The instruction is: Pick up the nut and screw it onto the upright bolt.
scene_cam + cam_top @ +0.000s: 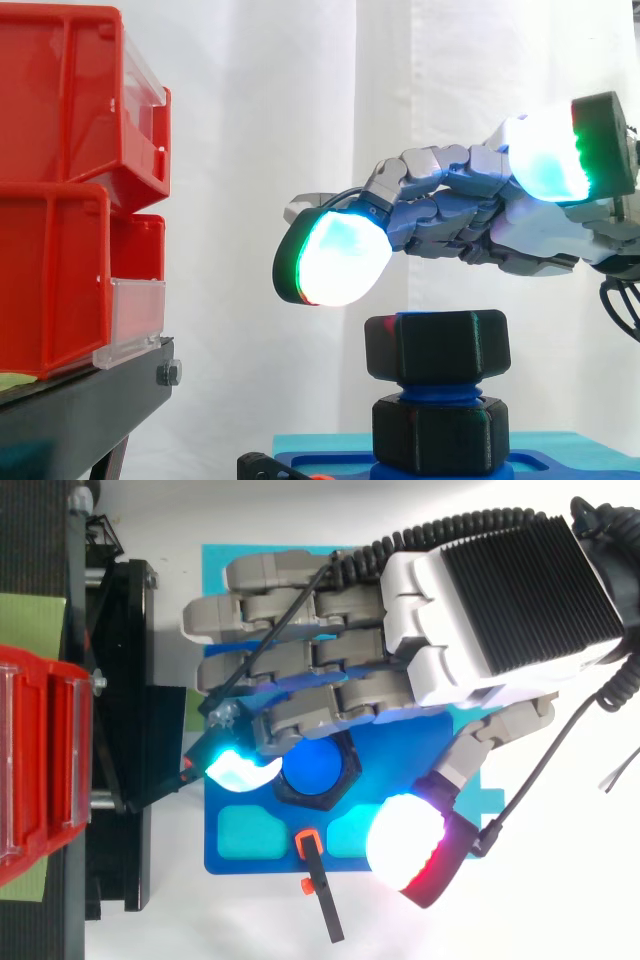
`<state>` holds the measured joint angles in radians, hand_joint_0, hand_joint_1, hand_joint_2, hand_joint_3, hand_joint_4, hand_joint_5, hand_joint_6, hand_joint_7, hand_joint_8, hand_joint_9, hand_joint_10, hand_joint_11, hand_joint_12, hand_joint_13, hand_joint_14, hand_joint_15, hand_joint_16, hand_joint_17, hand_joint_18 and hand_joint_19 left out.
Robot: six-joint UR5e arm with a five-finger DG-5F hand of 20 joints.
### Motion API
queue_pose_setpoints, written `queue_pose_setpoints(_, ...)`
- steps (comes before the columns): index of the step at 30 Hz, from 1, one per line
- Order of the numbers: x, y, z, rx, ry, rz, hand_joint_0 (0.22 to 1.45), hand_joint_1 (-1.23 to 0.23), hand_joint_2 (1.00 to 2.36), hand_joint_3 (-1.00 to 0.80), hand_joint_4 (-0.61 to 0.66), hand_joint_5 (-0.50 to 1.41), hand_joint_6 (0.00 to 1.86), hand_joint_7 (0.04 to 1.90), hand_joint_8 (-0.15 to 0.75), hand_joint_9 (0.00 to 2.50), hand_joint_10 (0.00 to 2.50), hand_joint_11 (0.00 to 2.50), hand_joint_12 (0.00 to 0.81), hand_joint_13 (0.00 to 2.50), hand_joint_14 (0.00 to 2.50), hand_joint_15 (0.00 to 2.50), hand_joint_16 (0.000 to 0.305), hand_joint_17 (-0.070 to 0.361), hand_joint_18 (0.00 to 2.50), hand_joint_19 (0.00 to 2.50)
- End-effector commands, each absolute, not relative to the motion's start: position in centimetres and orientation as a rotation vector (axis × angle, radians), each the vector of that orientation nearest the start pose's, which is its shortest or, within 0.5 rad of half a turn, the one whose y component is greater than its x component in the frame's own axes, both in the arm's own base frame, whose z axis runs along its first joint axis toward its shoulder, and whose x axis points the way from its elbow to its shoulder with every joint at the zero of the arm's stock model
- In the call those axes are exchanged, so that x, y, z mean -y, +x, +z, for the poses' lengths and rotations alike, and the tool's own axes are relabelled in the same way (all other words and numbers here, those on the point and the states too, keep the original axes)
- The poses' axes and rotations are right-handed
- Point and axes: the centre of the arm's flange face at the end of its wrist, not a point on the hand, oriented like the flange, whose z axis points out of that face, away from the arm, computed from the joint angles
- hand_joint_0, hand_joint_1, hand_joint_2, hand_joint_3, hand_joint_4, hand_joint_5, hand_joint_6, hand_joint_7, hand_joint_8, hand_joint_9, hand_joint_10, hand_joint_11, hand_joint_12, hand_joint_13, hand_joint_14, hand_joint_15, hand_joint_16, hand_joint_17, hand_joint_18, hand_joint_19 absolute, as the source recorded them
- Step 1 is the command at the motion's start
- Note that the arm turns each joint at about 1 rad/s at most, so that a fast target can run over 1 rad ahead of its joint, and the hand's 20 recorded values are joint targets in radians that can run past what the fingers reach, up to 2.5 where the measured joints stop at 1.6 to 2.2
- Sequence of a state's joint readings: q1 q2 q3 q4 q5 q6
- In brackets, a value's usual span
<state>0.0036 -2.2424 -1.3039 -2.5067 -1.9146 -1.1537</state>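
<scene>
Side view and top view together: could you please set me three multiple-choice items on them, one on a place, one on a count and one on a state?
1. Where is the hand relative to the upper nut?
A. Above it, apart
B. Beneath it
C. Level with it, gripping its sides

2. How many black nuts are on the blue bolt?
A. One
B. Two
C. Four

3. What state is the hand in?
A. Shut on a nut
B. Open, holding nothing
C. Shut on the bolt

Answers:
1 A: the side view shows a gap between the fingers and the upper nut.
2 B: the upper nut sits over a lower nut on the same thread.
3 B: the fingers stretch out fairly straight with nothing between them.
</scene>
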Motion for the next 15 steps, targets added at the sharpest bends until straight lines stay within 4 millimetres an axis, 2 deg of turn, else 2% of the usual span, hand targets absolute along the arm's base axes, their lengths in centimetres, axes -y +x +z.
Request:
queue_pose_setpoints(1, 9.69, 74.03, 26.51, -1.376, 0.002, 0.573, 0.47, -0.06, 1.00, -0.50, 0.18, -0.15, 0.50, 0.66, 0.173, 0.26, 0.00, 0.00, 0.289, 0.00, 0.00, 0.00, 0.038, 0.085, 0.00, 0.00)
queue_pose_setpoints(15, 8.85, 74.24, 26.47, -1.373, 0.017, 0.565, 0.47, -0.06, 1.00, -0.50, 0.18, -0.15, 0.50, 0.67, 0.179, 0.27, 0.00, 0.00, 0.289, 0.00, 0.00, 0.00, 0.037, 0.084, 0.00, 0.00)
